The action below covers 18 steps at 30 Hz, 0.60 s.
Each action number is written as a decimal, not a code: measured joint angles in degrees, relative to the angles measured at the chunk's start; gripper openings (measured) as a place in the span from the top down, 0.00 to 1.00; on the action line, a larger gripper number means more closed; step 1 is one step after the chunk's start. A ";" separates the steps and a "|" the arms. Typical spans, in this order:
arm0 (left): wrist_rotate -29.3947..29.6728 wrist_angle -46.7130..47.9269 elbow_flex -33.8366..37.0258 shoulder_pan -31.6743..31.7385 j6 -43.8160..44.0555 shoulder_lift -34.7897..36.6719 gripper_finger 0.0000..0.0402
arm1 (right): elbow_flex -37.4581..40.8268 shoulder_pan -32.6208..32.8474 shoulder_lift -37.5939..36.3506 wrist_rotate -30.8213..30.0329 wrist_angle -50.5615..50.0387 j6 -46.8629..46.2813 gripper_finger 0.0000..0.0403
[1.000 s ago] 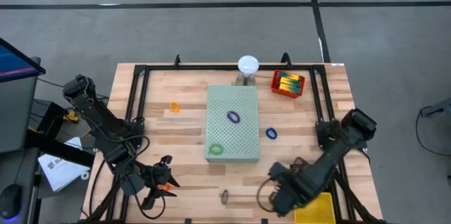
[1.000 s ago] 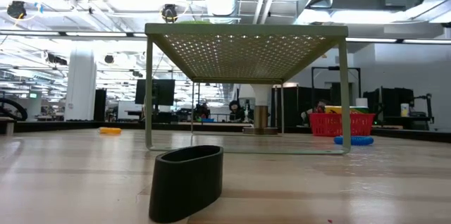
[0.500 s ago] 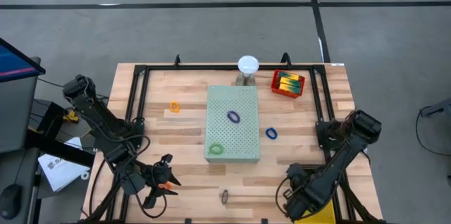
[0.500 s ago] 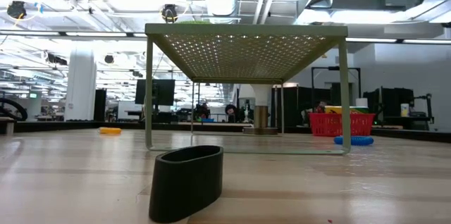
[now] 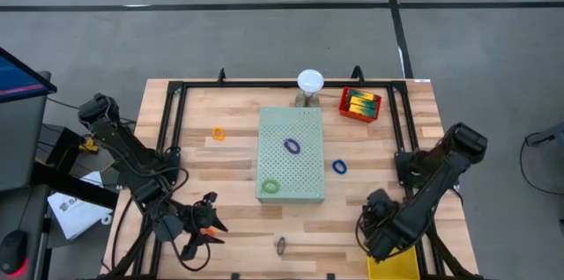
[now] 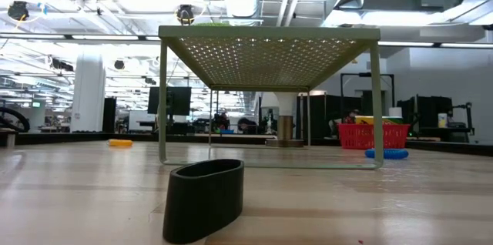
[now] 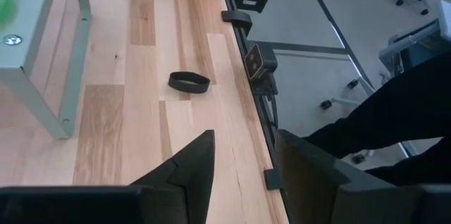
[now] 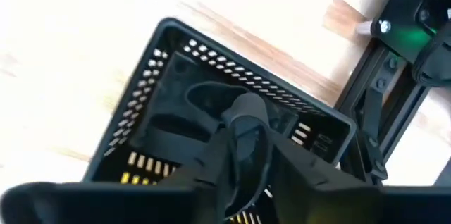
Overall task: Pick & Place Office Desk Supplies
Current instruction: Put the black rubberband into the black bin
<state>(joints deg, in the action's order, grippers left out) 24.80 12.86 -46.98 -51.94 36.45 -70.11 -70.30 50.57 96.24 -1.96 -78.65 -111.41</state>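
Note:
My right gripper (image 5: 381, 238) hangs over a black basket just behind the yellow one (image 5: 401, 267) at the table's near right corner, pointing down, shut on a black band (image 8: 246, 122). My left gripper (image 7: 243, 171) waits open at the near left, holding nothing. Another black band (image 5: 280, 246) stands on its edge near the front edge. On the pale-green board (image 5: 292, 126) lie a purple band (image 5: 292, 146) and a green band (image 5: 270, 187). An orange band (image 5: 218, 134) and a blue band (image 5: 339, 166) lie flat on the table. My right gripper pinches the black band between its two fingers, whose tips hide the place of contact. The band's rounded end (image 8: 243, 111) sticks out past the fingertips. The fingers come from above, pointing down into the basket (image 8: 141, 90), and the band hangs clear of its floor.
A red basket (image 5: 359, 104) with yellow-green boxes stands at the far right, beside a white dome (image 5: 309, 80) on a stand. A black frame rail (image 5: 167, 130) runs round the table. Bare wood lies between the board and the front edge.
My right gripper has moved toward the table's right edge and a little down, from beside the black basket to above it, and its wrist has rolled.

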 joint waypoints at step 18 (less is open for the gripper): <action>0.00 0.01 0.00 0.02 -0.43 0.00 0.64 | 0.00 0.42 -2.86 -0.87 0.86 -5.93 0.39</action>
<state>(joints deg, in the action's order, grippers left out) 24.80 12.86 -46.98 -51.92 36.02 -70.11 -70.30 50.98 93.38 -2.83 -77.80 -117.33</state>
